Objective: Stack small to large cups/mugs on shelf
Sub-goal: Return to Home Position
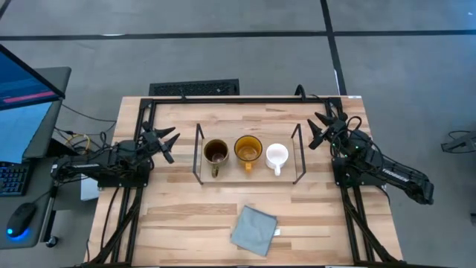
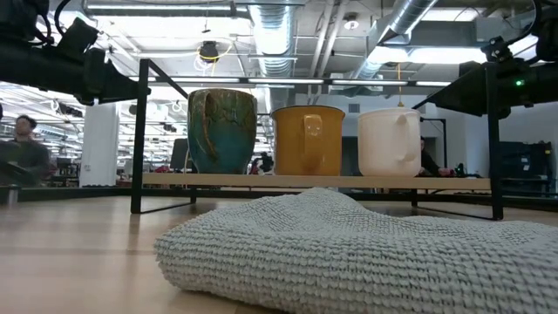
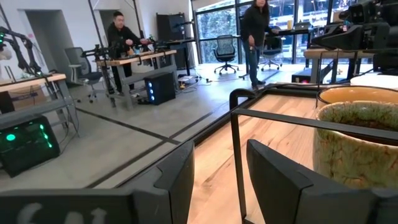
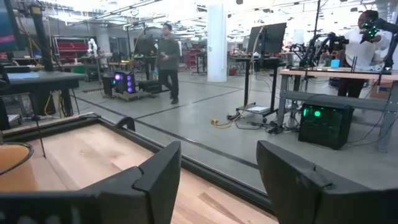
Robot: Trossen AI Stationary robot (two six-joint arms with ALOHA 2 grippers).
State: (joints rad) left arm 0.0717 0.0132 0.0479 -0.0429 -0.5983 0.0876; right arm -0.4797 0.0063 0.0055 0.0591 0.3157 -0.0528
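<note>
Three mugs are seen standing upright in a row on the shelf (image 1: 230,173), which lies across the middle of the bench (image 1: 186,216). Order noted from the robot's left: the brownish-tan mug (image 1: 216,152) with dark inside, the amber glass mug (image 1: 248,150), then the small white mug (image 1: 277,155). Narrow gaps are shown between them in the low view, and all three handles are turned toward the near bench edge. In that view the brownish-tan mug's outer wall is shown glazed teal-green. The left tool (image 1: 171,145) is held just outside the shelf's left wire frame, off the bench surface, its fingers spread and nothing gripped between them. The right tool (image 1: 316,130) is held just outside the right wire frame, likewise spread and empty. Neither tool is in contact with any mug or with the shelf. A grey knitted cloth (image 1: 253,229) is recorded lying crumpled on the bench in front of the shelf, well apart from it. Persons are visible in the room beyond the bench, far from both arms.
</note>
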